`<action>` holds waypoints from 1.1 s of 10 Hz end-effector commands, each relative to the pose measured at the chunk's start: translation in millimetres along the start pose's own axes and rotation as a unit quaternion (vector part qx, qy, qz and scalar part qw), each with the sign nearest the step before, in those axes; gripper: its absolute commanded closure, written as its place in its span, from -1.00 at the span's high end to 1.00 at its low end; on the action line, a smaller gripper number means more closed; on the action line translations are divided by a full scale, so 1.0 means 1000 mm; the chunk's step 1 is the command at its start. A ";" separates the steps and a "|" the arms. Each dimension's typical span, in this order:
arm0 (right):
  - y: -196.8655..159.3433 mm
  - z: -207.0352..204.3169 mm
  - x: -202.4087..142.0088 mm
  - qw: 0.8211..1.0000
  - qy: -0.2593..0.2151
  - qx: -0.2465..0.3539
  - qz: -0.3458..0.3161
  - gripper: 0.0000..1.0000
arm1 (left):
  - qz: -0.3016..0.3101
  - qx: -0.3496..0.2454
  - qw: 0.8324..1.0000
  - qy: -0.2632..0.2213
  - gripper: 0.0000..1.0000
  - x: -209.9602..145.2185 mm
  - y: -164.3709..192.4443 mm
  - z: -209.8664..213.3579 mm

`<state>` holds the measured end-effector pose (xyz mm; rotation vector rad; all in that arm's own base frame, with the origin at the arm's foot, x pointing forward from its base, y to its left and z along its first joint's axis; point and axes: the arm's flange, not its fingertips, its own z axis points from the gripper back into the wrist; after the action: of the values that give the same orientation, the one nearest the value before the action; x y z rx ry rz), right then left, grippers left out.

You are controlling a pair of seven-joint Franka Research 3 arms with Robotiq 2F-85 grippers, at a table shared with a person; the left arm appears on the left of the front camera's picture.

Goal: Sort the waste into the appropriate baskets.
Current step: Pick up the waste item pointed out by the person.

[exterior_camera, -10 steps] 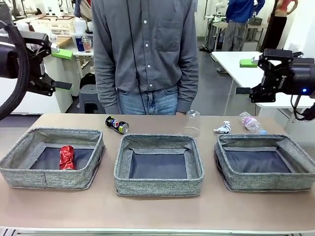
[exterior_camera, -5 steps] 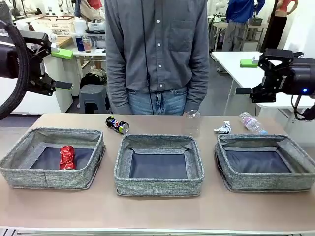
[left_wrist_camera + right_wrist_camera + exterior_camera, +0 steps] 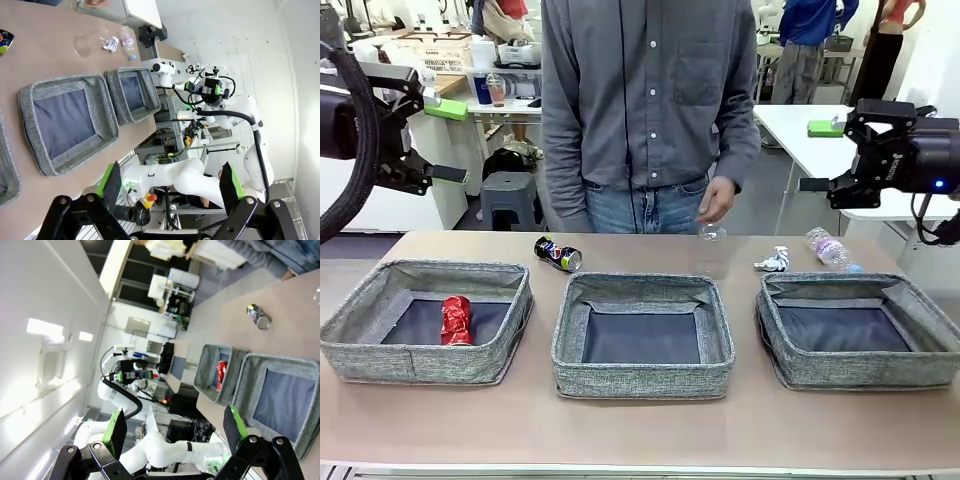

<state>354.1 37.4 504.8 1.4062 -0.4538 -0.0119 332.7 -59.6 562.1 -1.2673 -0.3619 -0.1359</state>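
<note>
A crushed red can (image 3: 456, 320) lies in the left basket (image 3: 420, 271). The middle basket (image 3: 640, 285) and right basket (image 3: 860, 287) hold nothing. Behind them on the table lie a dark blue soda can (image 3: 558, 253), a clear plastic cup (image 3: 711, 243), a crumpled wrapper (image 3: 772, 261) and a clear bottle (image 3: 830, 248). A person's hand (image 3: 719, 199) hangs just over the cup; I cannot tell whether it touches. My left gripper (image 3: 445, 142) is open, high above the table's left end. My right gripper (image 3: 818, 156) is open, high on the right. Both hold nothing.
The person stands at the far edge, behind the middle basket. The left wrist view shows the middle basket (image 3: 67, 122), right basket (image 3: 132, 95), cup (image 3: 82, 45) and wrapper (image 3: 111, 45) far below. The right wrist view shows the red can (image 3: 222, 372) and blue can (image 3: 259, 317).
The person has stepped to the right and raised a hand to just above the cup. Neither arm has moved.
</note>
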 end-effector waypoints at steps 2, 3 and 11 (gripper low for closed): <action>0.003 -0.003 0.002 1.000 -0.005 0.009 -0.005 1.00 | 0.005 -0.002 1.000 0.002 1.00 0.000 -0.004 0.001; 0.003 -0.003 0.002 1.000 -0.005 0.009 -0.005 1.00 | 0.005 -0.002 1.000 0.002 1.00 0.000 -0.004 0.001; -0.002 -0.029 -0.004 0.794 -0.067 -0.568 0.204 1.00 | 0.005 -0.002 1.000 0.002 1.00 0.000 -0.004 0.001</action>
<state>358.9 45.0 501.5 1.0961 -0.5956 0.0224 332.6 -59.6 562.0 -1.2671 -0.3612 -0.1360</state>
